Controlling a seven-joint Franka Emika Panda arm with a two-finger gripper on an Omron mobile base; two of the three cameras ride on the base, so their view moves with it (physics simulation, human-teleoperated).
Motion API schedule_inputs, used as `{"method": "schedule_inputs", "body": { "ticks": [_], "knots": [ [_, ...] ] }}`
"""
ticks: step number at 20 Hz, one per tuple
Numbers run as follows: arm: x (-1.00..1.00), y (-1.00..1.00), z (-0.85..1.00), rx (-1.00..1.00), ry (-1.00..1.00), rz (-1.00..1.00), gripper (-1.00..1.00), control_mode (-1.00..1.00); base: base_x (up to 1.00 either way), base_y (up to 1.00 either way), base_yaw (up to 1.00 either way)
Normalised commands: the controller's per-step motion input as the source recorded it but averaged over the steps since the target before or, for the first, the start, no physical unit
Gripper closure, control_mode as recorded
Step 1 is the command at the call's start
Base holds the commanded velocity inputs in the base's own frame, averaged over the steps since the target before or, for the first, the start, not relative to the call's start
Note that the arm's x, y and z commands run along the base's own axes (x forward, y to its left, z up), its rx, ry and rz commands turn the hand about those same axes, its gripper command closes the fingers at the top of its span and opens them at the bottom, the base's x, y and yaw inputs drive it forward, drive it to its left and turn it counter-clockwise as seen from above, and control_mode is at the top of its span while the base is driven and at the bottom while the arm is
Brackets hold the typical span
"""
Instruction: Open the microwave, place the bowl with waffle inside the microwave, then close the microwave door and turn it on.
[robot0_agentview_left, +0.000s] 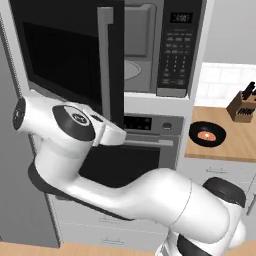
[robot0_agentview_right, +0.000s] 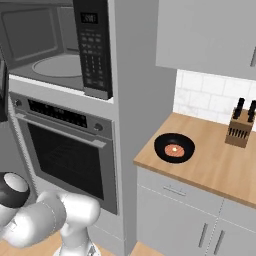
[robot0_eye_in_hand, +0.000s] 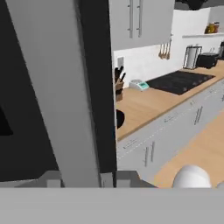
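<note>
Microwave (robot0_agentview_right: 50, 50) status: the cavity stands open, and we see its grey interior and the round glass turntable (robot0_agentview_right: 56, 65) in both base views. The microwave door (robot0_agentview_left: 65, 55) is swung out toward the left of the left base view, its dark window facing us and its long grey vertical handle (robot0_agentview_left: 105, 60) at the free edge. In the hand view this handle (robot0_eye_in_hand: 57, 87) runs as a broad grey bar from the top edge to just above the fingertips (robot0_eye_in_hand: 107, 179), very close to the camera.

We cannot tell how wide the jaws of the gripper (robot0_eye_in_hand: 81, 180) stand, nor whether they touch the handle; the tips are cut off at the bottom of the hand view, and the arm's wrist hides them in the left base view.

The keypad panel (robot0_agentview_right: 95, 47) sits at the right of the cavity. Its small display (robot0_agentview_right: 89, 18) shows pale digits, and the keys carry markings, but we find all of this writing too small to read.

The bowl with waffle (robot0_agentview_right: 174, 148) rests on the wooden counter (robot0_agentview_right: 215, 160), to the right of the appliance column and well apart from the microwave. A knife block (robot0_agentview_right: 240, 127) stands farther back on the same counter. The steel oven (robot0_agentview_right: 65, 150) sits directly beneath the microwave, door closed.
</note>
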Motion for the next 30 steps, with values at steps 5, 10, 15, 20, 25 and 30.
{"method": "schedule_inputs", "body": {
  "ticks": [5, 10, 15, 20, 25, 30],
  "knots": [
    [-1.00, -0.02, -0.36, 0.07, -0.53, 0.24, 1.00, -1.00, 0.00, 0.00, 0.00],
    [-1.00, -0.13, 0.00, 0.14, -0.25, 0.21, 1.00, -1.00, 0.00, 0.00, 0.00],
    [-1.00, -0.20, 0.00, 0.14, -0.14, 0.24, 1.00, -1.00, 0.00, 0.00, 0.00],
    [-1.00, 0.13, -0.07, 0.06, -0.16, 0.22, 1.00, -1.00, 0.00, 0.00, 0.00],
    [-1.00, 0.44, -0.03, 0.00, -0.14, 0.15, 1.00, -1.00, 0.00, 0.00, 0.00],
    [-0.94, 0.42, 0.00, 0.00, -0.16, 0.10, 1.00, -1.00, 0.00, 0.00, 0.00]
  ]
}}
